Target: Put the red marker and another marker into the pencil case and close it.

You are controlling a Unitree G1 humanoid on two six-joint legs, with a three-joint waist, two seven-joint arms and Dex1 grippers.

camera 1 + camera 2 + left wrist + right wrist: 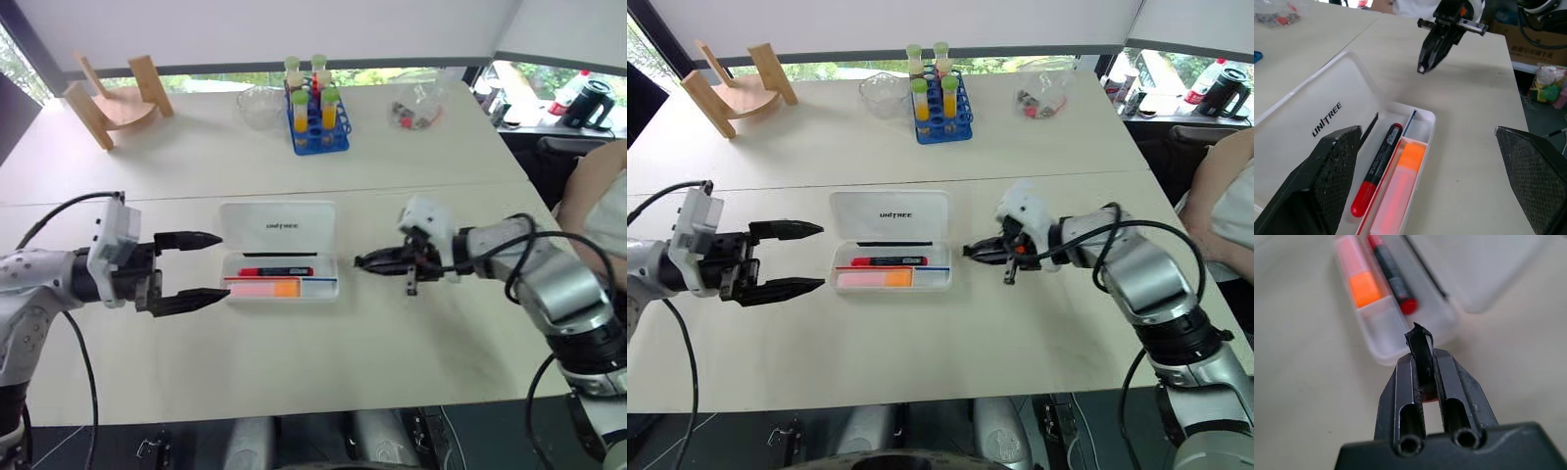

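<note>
The pencil case [231, 281] lies open on the table's middle, its white lid [277, 227] flat behind the tray. Inside the tray lies the red marker [276, 271], and along its near side the pink and orange marker [265, 288]. My left gripper [223, 265] is open just left of the case, one finger toward the lid and one toward the tray's front corner. My right gripper [358, 261] is shut on a small black thing, a short way right of the case and pointing at it. The right wrist view shows its fingertips [1419, 335] closed before the tray's end.
A blue rack of capped tubes [315, 113] stands at the back, with a glass bowl [260, 106] to its left and a clear bag [416, 110] to its right. At the far left corner stands a wooden stand [113, 98]. A person [600, 211] sits at the right edge.
</note>
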